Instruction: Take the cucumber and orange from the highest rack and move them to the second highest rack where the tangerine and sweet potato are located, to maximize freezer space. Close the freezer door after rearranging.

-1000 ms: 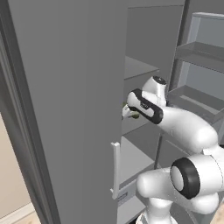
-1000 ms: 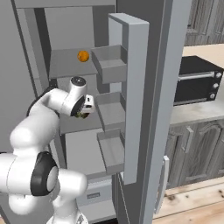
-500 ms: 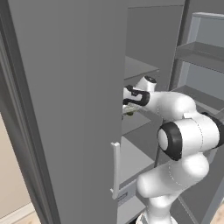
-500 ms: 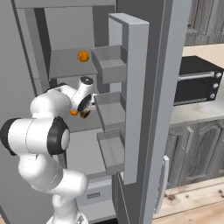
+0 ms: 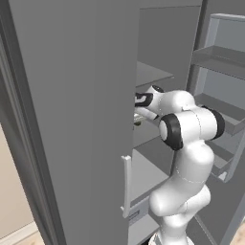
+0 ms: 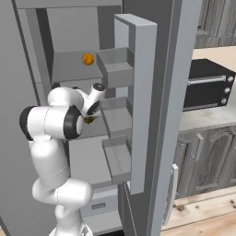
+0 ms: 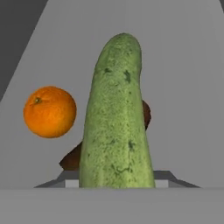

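The freezer [image 6: 50, 41] stands open, its freezer door [image 6: 138, 101] swung out to the right with the pale tray bins on its inner face, so closing it is plainly still to do. Inside, the highest rack [image 6: 69, 69] still carries the orange [image 6: 87, 59], sitting alone near the right end of that plate; that fruit has yet to be fetched. The arm reaches in at the level of the second highest rack [image 6: 103, 129], and the gripper [image 6: 91, 119] is closed narrowly on the cucumber [image 7: 117, 118], which in the hand view stands up long and green straight out of the grip, over the grey shelf plate. I judge the cucumber to be at the point of being set down, roughly a third of the job, with the release, the orange and the door remaining. On this shelf the tangerine [image 7: 50, 112] lies to the left of the cucumber in the hand view, and the brown sweet potato [image 7: 72, 158] peeks out from behind it. Whether the cucumber already touches the rack cannot be told. The fingertips themselves are hidden below the cucumber, and in the left base view the near cabinet wall cuts off most of the hand.
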Available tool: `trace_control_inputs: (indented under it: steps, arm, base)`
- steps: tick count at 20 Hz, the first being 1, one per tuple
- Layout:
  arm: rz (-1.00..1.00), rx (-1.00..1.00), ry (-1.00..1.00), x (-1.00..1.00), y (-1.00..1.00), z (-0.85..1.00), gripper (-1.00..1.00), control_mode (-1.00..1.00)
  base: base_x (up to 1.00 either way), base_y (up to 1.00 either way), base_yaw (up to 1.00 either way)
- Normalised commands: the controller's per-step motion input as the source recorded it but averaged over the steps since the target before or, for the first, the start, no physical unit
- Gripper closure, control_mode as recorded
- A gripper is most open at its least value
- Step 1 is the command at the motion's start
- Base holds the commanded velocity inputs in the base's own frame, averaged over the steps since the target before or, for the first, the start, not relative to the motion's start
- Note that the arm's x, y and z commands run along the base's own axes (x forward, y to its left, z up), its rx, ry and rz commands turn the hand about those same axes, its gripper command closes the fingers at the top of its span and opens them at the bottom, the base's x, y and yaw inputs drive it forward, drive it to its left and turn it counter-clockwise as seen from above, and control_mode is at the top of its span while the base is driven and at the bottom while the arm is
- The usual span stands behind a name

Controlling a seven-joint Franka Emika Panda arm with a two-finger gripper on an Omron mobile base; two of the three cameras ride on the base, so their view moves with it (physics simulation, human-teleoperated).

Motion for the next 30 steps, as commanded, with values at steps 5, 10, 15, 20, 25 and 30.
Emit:
trace_control_inputs:
  steps: [5, 10, 15, 20, 25, 30]
  arm:
    - [0.06, 0.0, 0.06, 0.53, 0.0, -0.36, 1.0, -1.0]
    - [0.02, -0.05, 0.06, 0.18, 0.13, -0.55, -1.0, -1.0]
    - [0.0, -0.07, 0.01, 0.0, 0.13, -0.36, -1.0, -1.0]
    - [0.0, 0.0, -0.08, -0.4, 0.04, -0.05, -1.0, -1.0]
    - [-0.07, 0.0, -0.31, -0.73, 0.0, 0.07, -1.0, -1.0]
    - [-0.09, 0.0, -0.24, -0.7, 0.07, 0.43, -1.0, -1.0]
  base:
    - [0.0, 0.0, 0.0]
    - [0.0, 0.0, 0.0]
    - [0.0, 0.0, 0.0]
    - [0.0, 0.0, 0.0]
    - [0.0, 0.0, 0.0]
    - [0.0, 0.0, 0.0]
